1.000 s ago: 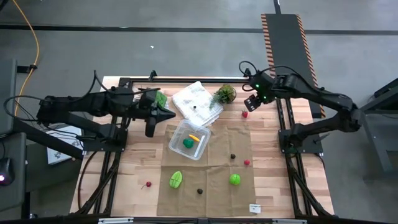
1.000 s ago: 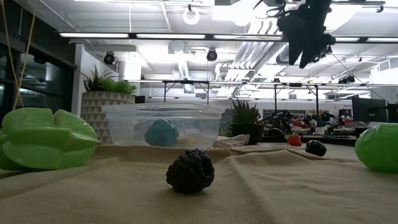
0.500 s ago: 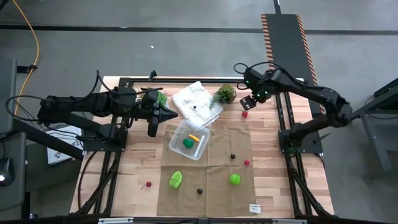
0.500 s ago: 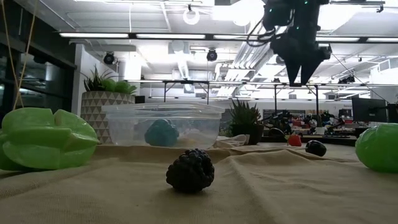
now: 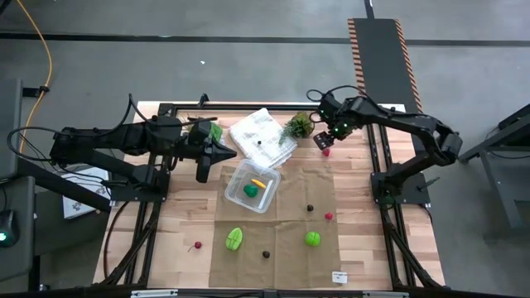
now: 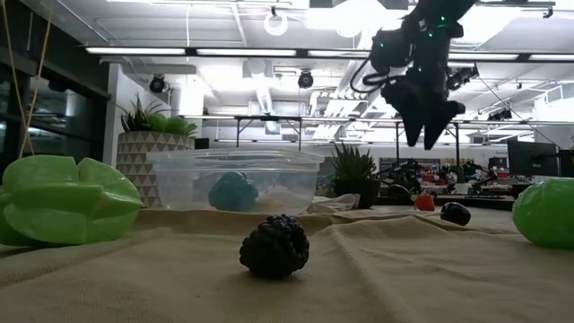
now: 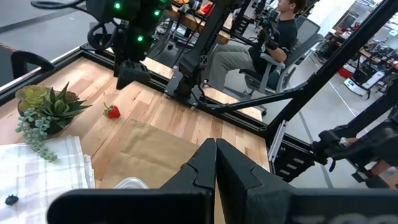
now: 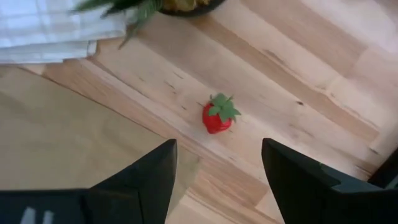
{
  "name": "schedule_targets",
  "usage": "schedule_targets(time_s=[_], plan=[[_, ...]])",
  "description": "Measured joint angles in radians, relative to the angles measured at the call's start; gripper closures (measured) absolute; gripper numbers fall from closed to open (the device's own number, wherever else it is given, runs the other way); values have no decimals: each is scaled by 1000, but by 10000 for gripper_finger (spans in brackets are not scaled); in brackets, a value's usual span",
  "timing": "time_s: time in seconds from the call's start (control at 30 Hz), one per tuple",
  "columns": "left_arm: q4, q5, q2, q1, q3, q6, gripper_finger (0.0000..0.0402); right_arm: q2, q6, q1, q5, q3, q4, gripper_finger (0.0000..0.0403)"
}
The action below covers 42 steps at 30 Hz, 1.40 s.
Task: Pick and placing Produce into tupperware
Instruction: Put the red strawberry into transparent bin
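Hovering over the small red toy strawberry (image 8: 217,116), the right gripper (image 5: 325,138) is spreading its fingers wide, nothing held. Berry is lying on bare wooden tabletop (image 5: 356,207), just off the tan cloth (image 5: 286,223), near the small potted plant (image 5: 299,125). To grip well: drop straight down, centre fingers either side of the body, close gently. Long axis is lying flat, green leafy cap pointing away from the cloth. Clear square plastic tupperware (image 5: 252,185) is sitting mid-table; left gripper (image 5: 228,152) is waiting shut beside it.

Bright, even overhead light; ceiling lamps (image 6: 269,50) glare.
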Motion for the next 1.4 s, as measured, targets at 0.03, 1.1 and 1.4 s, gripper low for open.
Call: schedule_targets(time_s=[0.03,1.1,1.4], plan=[[-2,0,0,0,0,0,401,0,1,1,0,-14,9,176],[-4,0,0,0,0,0,401,122,44,-38,-57,-224,266,155],[-5,0,0,0,0,0,401,128,32,-41,-57,-224,312,141]])
